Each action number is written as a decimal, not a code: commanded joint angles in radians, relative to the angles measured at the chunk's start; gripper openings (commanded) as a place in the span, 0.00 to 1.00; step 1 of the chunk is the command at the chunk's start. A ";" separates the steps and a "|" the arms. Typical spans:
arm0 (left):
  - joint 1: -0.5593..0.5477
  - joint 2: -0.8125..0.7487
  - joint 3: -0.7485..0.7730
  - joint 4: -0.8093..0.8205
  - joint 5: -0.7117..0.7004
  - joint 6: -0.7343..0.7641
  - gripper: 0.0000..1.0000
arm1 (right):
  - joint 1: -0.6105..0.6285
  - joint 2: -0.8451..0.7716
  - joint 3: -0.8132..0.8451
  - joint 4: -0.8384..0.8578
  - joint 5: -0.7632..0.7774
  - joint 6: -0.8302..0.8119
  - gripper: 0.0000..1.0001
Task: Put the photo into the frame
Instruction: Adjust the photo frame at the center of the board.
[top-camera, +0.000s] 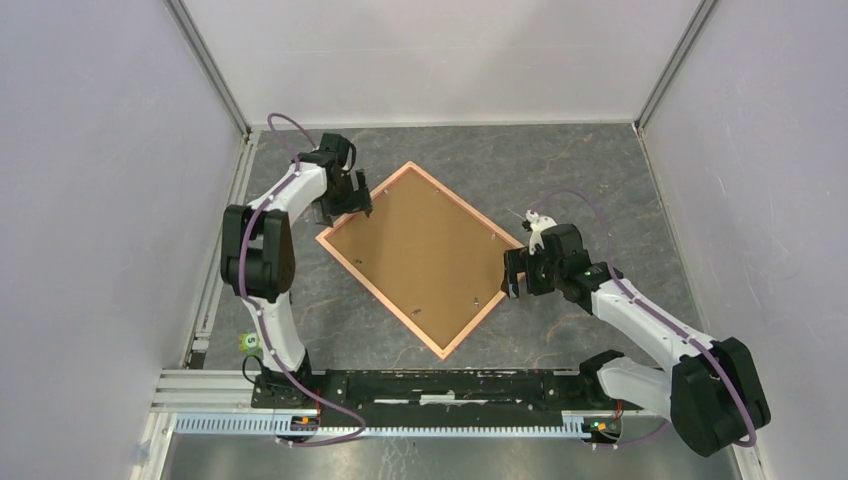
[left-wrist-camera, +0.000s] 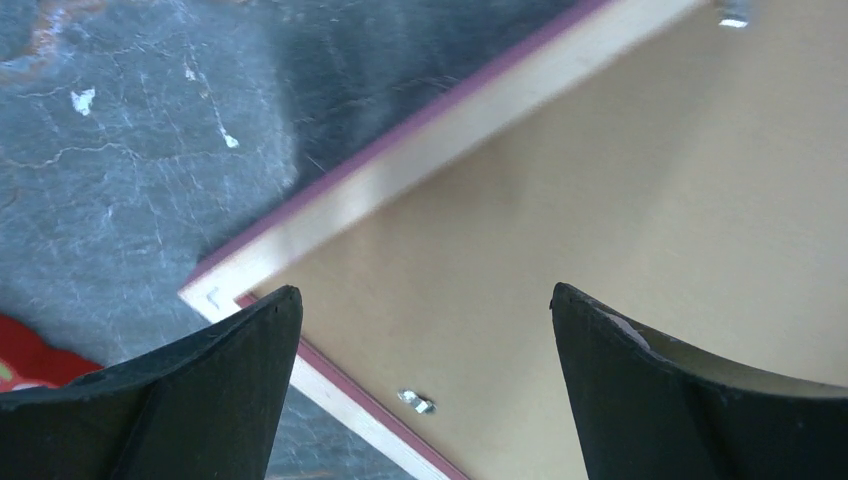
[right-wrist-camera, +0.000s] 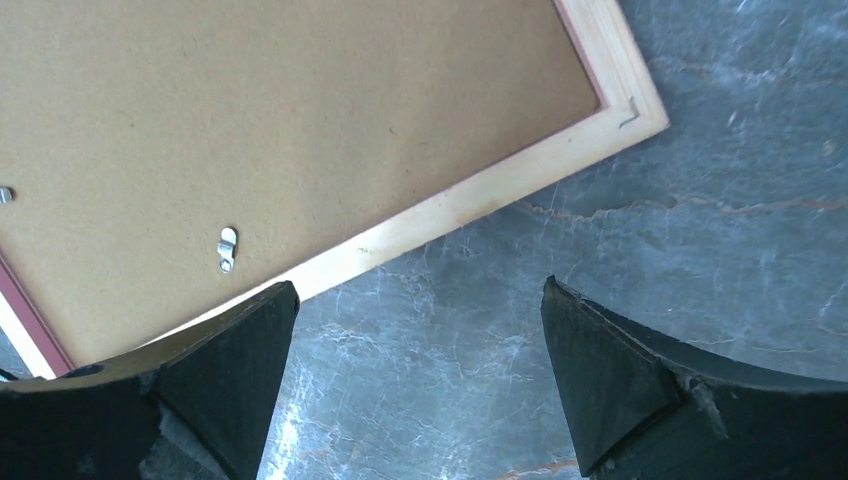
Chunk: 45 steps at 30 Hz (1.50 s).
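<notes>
The frame (right-wrist-camera: 480, 195) lies flat on the grey marbled table (top-camera: 560, 165), turned like a diamond, with its back up. A plain brown backing board (top-camera: 420, 255) fills its opening, so I can see none of the photo from here. The left tool (top-camera: 347, 203) hangs over 1 corner of the frame, its 2 dark fingers (left-wrist-camera: 230, 370) spread wide with nothing between them. Through its wrist camera, that corner sits right at the tip of 1 finger, the pale wooden border runs away ahead of the tool, and the board fills the gap between the fingers. A small metal clip (left-wrist-camera: 415, 402) shows close in near the tool, on the board's edge. I cannot tell whether the fingers touch the wood. The right tool (top-camera: 512, 275) sits at the opposite corner of the frame, also spread wide and holding nothing. Bare table lies between its fingers (right-wrist-camera: 610, 370). The frame's border crosses just ahead of them, and 1 finger overlaps that edge in the wrist view. Another clip (right-wrist-camera: 227, 248) sits on the board, ahead of that same finger.
</notes>
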<state>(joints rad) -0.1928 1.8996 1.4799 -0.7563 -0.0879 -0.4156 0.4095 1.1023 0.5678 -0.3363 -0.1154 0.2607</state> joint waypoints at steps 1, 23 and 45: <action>0.101 0.074 0.057 -0.028 0.155 0.078 1.00 | -0.003 -0.018 -0.035 0.076 -0.037 0.045 0.98; 0.156 0.080 -0.098 0.045 0.268 0.019 1.00 | -0.004 0.130 -0.078 0.266 -0.159 0.136 0.96; 0.111 -0.290 -0.475 0.029 0.361 0.015 0.55 | -0.003 0.294 0.173 0.129 -0.008 -0.067 0.93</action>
<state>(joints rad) -0.0307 1.6157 0.9932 -0.6830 0.1307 -0.3801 0.3904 1.4200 0.6853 -0.2474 -0.0959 0.2729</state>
